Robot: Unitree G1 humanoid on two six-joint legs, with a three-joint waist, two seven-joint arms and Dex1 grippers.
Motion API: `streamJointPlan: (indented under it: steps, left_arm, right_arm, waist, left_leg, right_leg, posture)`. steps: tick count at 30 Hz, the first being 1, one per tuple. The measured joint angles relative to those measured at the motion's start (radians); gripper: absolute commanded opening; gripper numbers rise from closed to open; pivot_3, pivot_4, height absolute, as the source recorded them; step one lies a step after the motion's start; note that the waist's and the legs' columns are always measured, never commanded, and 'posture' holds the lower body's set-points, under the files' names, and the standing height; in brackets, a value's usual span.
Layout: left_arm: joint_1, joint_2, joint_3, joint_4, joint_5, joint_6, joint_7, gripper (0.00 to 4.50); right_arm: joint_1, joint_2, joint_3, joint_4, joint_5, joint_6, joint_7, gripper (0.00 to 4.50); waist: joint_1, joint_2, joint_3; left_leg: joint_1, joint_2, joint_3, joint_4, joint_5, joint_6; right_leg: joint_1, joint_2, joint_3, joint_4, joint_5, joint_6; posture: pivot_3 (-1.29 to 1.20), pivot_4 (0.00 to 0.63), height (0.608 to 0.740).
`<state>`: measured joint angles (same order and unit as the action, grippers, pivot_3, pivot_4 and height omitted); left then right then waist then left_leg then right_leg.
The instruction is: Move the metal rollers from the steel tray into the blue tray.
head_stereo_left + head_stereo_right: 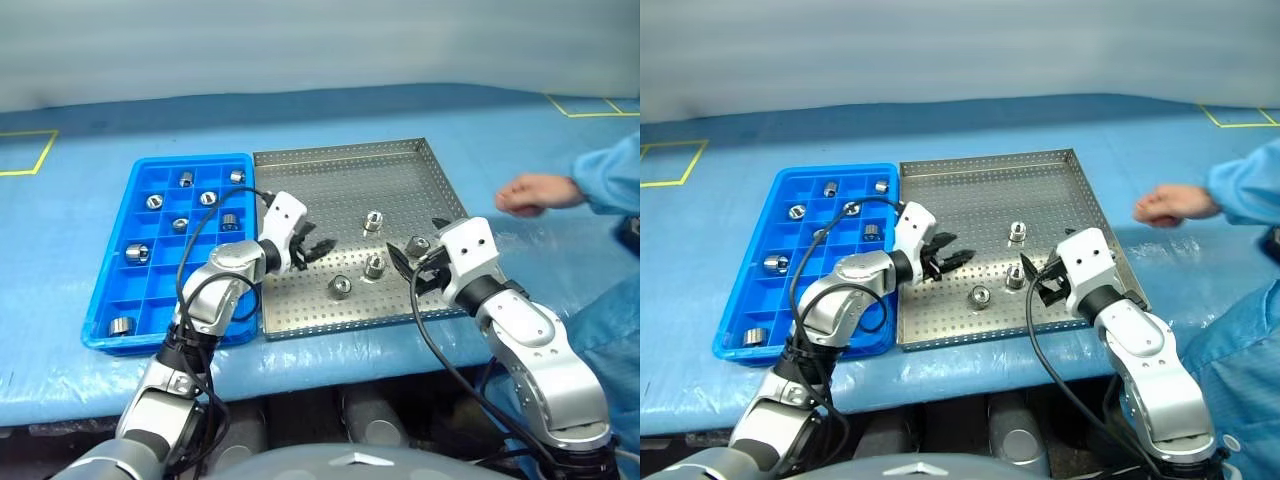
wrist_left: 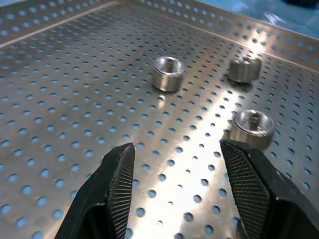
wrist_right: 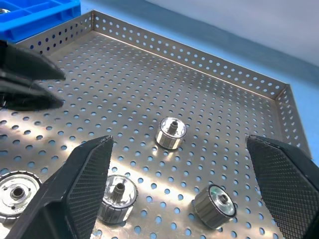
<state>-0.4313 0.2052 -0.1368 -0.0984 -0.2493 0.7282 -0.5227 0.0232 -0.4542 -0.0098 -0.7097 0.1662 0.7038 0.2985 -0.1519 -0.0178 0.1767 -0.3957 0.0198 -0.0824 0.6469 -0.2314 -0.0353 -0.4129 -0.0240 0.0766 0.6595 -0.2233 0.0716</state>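
The person's hand (image 1: 528,194) at 3 o'clock is held above the bench, and the blue sleeve (image 1: 608,176) is cut off at the picture's edge. The near edge of the blue tray (image 1: 152,340) is partly hidden behind the left arm and its black cable. One roller (image 1: 417,245) at the steel tray's 4 o'clock sits half hidden behind the right gripper (image 1: 418,264).

The bench (image 1: 90,380) is covered in blue sheeting, with yellow tape lines (image 1: 38,160) at 10 o'clock and 1 o'clock, and a pale wall stands behind.

The steel tray (image 1: 350,160) lies in the middle, with the blue tray touching its 9 o'clock side. Four metal rollers (image 1: 373,220) remain on the perforated floor, grouped a little to the 5 o'clock side of the middle and well apart from each other. Eight rollers (image 1: 185,179) sit in the blue tray's compartments, one to a cell.

The left gripper (image 1: 314,247) hangs over the steel tray near its 8 o'clock edge, fingers (image 2: 117,189) apart and empty. The right gripper hovers at 5 o'clock, its fingers (image 3: 79,189) spread wide around nothing, with rollers just beyond them.
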Motion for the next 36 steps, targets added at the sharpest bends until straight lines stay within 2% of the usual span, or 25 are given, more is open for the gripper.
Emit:
streamJointPlan:
  steps: [7, 14, 36]
  left_arm:
    - [0.06, 0.052, 0.097, -0.061, -0.04, 0.007, 0.02, 2.97]
    - [0.097, 0.071, 0.061, -0.103, -0.048, 0.03, 0.017, 2.97]
    - [0.086, 0.083, 0.008, -0.101, -0.068, 0.031, -0.008, 2.97]
  right_arm:
    - [-0.043, -0.002, 0.023, 0.041, -0.003, -0.012, 0.027, 4.5]
    - [-0.053, -0.01, 0.053, 0.058, -0.002, -0.019, 0.066, 4.5]
    - [-0.011, -0.023, 0.05, 0.034, -0.008, -0.016, 0.064, 4.5]
  waist:
    - [0.035, 0.0, 0.0]
    - [0.069, 0.0, 0.0]
    - [0.065, 0.0, 0.0]
  left_leg:
    - [0.0, 0.0, 0.0, 0.0, 0.0, 0.0]
    - [-0.001, 0.0, 0.0, 0.0, 0.0, 0.0]
    - [0.0, 0.0, 0.0, 0.0, 0.0, 0.0]
  right_leg:
    - [0.0, 0.0, 0.0, 0.0, 0.001, 0.001]
    - [0.0, 0.0, -0.001, -0.001, 0.0, 0.0]
    - [0.0, 0.0, -0.001, -0.001, -0.001, -0.002]
  posture:
    - [-0.08, 0.15, 0.74]
    - [-0.08, 0.15, 0.74]
    - [-0.13, 0.15, 0.74]
